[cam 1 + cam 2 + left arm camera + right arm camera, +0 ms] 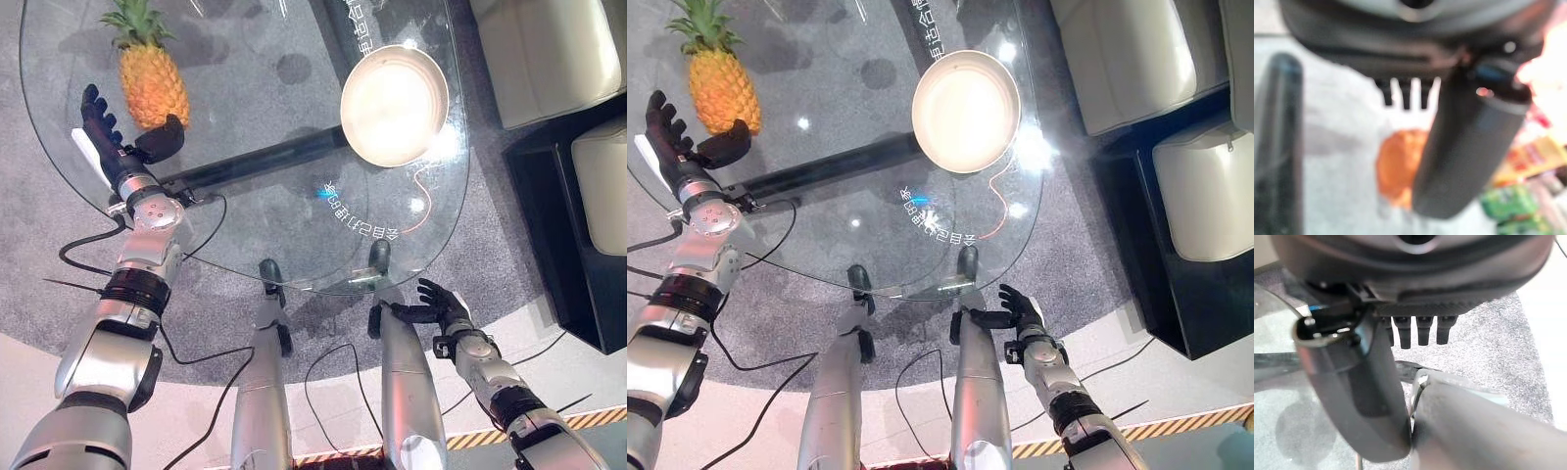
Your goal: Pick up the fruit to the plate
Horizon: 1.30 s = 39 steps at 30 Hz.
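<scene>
A pineapple [152,80] with green leaves lies on the glass table [245,225] at the far left. The round white plate [394,105] rests on the glass to the right of it, a good distance away. My left hand [106,137] is open just in front of the pineapple, fingers straight on its left side and the thumb by its base, not closed round it. In the left wrist view the pineapple [1398,166] shows past the thumb [1464,147]. My right hand [443,307] hangs open below the table's near edge, holding nothing.
The oval table stands on grey carpet, with a dark bar [255,162] under the glass. White seat cushions [549,49] and a dark low cabinet [563,245] stand to the right of the table.
</scene>
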### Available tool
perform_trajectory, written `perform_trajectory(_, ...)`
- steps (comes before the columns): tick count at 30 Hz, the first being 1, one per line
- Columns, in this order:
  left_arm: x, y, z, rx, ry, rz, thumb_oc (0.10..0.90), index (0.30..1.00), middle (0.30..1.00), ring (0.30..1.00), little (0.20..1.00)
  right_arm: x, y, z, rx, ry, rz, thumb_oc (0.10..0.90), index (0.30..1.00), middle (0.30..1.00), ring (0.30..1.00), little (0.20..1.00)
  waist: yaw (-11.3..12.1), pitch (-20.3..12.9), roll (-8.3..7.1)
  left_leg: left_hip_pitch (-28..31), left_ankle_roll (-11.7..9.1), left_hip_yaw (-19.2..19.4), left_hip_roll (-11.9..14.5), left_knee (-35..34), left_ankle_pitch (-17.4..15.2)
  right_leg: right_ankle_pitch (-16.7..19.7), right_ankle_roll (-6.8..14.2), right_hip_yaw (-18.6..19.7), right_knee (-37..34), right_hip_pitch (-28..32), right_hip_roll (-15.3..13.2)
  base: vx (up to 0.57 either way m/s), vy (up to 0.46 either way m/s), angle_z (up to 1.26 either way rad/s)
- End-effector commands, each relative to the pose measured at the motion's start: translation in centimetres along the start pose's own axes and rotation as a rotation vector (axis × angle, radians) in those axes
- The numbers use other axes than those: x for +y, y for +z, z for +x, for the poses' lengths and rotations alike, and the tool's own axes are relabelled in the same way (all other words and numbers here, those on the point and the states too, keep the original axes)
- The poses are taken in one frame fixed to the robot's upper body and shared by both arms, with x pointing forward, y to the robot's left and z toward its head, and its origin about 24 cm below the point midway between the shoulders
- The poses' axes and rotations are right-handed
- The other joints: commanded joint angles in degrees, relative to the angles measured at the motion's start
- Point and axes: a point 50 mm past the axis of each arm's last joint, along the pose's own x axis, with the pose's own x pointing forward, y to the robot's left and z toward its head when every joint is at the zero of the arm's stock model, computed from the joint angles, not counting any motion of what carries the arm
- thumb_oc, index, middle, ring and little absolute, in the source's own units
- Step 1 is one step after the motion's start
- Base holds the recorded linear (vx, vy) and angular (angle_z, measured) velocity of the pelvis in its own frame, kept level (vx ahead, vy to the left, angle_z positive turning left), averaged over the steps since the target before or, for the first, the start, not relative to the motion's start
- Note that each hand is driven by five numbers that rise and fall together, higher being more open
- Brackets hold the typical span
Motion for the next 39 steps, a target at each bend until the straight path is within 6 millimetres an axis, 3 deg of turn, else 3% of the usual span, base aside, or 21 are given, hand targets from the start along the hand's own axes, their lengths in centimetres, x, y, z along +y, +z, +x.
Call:
perform_trajectory(1,2.6,4.3,2.5,-0.136,0.104,-0.047,0.8,0.9,0.9,0.9,0.9,-1.0,-5.5,-2.0,0.184,-0.017,-0.098,0.8,0.9,0.9,0.9,0.9,-0.7,-0.3,-0.55,-3.5,3.6,5.5,-7.4,3.5,-4.5,-2.0,-1.5,-2.2,-2.9,0.6,6.7,0.0,0.0,0.0)
perform_trajectory(13,1.3,4.9,2.3,-0.145,0.03,-0.11,0.8,0.9,0.9,0.9,0.9,-0.7,-5.2,-1.9,0.171,-0.015,-0.097,0.8,0.9,0.9,0.9,0.9,-1.1,-0.3,-0.35,-4.2,3.8,6.0,-7.6,3.1,-4.4,-1.5,-1.2,-1.3,-3.2,-0.5,6.8,0.01,0.007,-0.03)
perform_trajectory(26,0.9,3.2,2.5,-0.001,0.015,-0.07,0.8,0.9,0.9,0.9,0.9,-0.5,-5.1,-1.8,0.172,-0.011,-0.098,0.8,0.9,0.9,0.9,0.9,-1.4,-0.3,-0.46,-4.2,3.6,6.1,-7.6,3.3,-4.8,-1.7,-1.1,-1.0,-3.2,-0.5,6.9,0.0,0.0,0.0)
perform_trajectory(27,0.9,2.8,2.5,0.025,0.004,-0.048,0.652,0.773,0.773,0.773,0.752,-0.4,-5.0,-1.8,0.171,-0.01,-0.095,0.8,0.9,0.9,0.9,0.9,-1.5,-0.3,-0.5,-4.3,3.6,6.1,-7.6,3.5,-4.8,-1.7,-1.0,-0.9,-3.2,-0.7,6.9,0.0,0.0,0.0)
perform_trajectory(29,0.9,2.7,2.6,0.045,0.004,-0.048,0.281,0.455,0.455,0.455,0.381,-0.4,-5.0,-1.7,0.171,-0.009,-0.096,0.8,0.9,0.9,0.9,0.9,-1.5,-0.3,-0.53,-4.3,3.6,6.1,-7.5,3.5,-4.8,-1.7,-1.0,-0.9,-3.2,-0.7,6.9,0.0,0.0,0.0)
perform_trajectory(31,1.0,2.5,2.6,0.057,0.006,-0.049,0.1,0.3,0.3,0.3,0.2,-0.4,-5.0,-1.7,0.172,-0.008,-0.099,0.8,0.9,0.9,0.9,0.9,-1.5,-0.3,-0.49,-4.3,3.6,6.2,-7.5,3.4,-4.8,-1.7,-1.0,-0.9,-3.2,-0.6,6.9,0.0,0.0,0.0)
perform_trajectory(39,1.0,2.3,2.7,0.099,-0.002,-0.082,0.1,0.3,0.3,0.3,0.2,-0.2,-5.0,-1.8,0.166,-0.006,-0.098,0.8,0.9,0.9,0.9,0.9,-1.7,-0.3,-0.35,-4.3,3.6,6.2,-7.6,3.2,-4.6,-1.6,-0.9,-0.9,-3.3,-0.8,6.9,0.0,0.0,-0.01)
